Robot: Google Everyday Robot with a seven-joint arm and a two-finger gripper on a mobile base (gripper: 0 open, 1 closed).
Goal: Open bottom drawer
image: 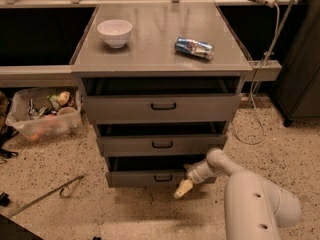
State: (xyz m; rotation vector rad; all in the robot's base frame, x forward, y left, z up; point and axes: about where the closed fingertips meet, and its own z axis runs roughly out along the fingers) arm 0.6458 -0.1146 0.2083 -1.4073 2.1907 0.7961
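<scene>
The bottom drawer (135, 178) is the lowest grey drawer of the cabinet, with a small black loop handle (163, 177). It stands pulled out a little, with a dark gap above its front. My gripper (183, 188) is at the end of the white arm (220, 165), low in front of the drawer's right part, just right of and below the handle. It points down and left toward the floor and is apart from the handle.
The middle drawer (162, 145) and top drawer (162, 107) also stand slightly out. A white bowl (115, 32) and a lying can (193, 47) are on the cabinet top. A clear bin (45, 115) and a metal rod (45, 195) are on the floor at left. A cable (255, 109) hangs at right.
</scene>
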